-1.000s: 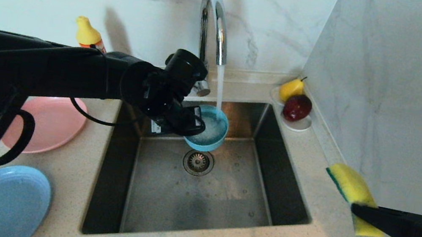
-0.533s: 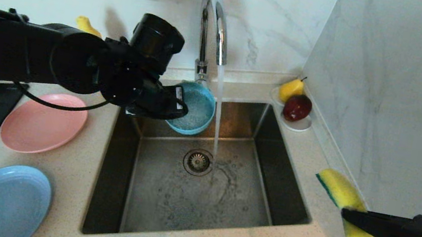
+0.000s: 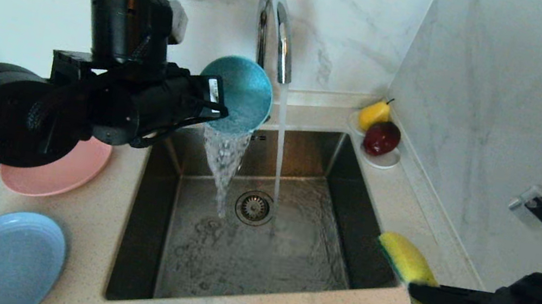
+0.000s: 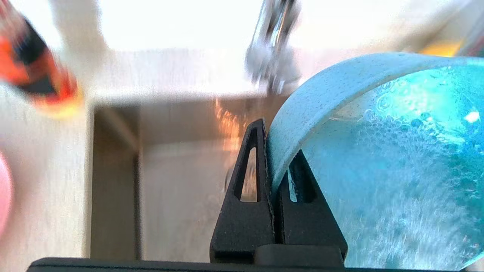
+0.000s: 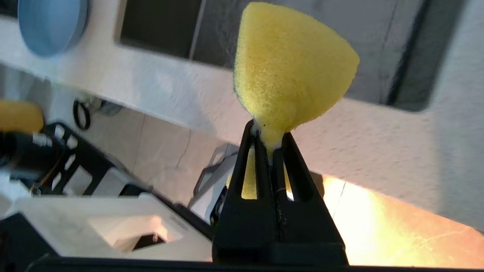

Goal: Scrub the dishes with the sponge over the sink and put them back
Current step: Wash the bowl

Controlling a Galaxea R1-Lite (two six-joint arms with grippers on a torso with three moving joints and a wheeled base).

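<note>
Plates sit at the far left of the counter: the light blue plate (image 3: 3,255) at the near corner and the pink plate (image 3: 60,167) behind it, partly hidden by the left arm. Just beside them lies the sink (image 3: 146,241), a dark steel basin with a round drain strainer (image 3: 254,207) in its floor. The left gripper (image 3: 220,108) hangs above the back left part of the basin, its fingers (image 4: 249,196) pinched tight on the rim of the teal bowl (image 3: 242,93). The bowl is tipped on its side with its opening facing the camera, and water spills from its lower edge down into the basin. In the left wrist view the rim passes between the two black fingers, one outside the wall and one inside, with foamy water against the inner surface. The chrome tap (image 3: 275,26) stands just beside the bowl, and a thin stream falls from it close to the strainer. Farther along, a white saucer (image 3: 382,161) in the back corner holds a yellow pear (image 3: 373,114) and a dark red fruit (image 3: 382,137). The right gripper (image 3: 415,292) is over the counter at the basin's near right corner, clamped narrow on the yellow sponge (image 3: 409,266), which juts out toward the sink and is squashed where the fingers grip it.
</note>
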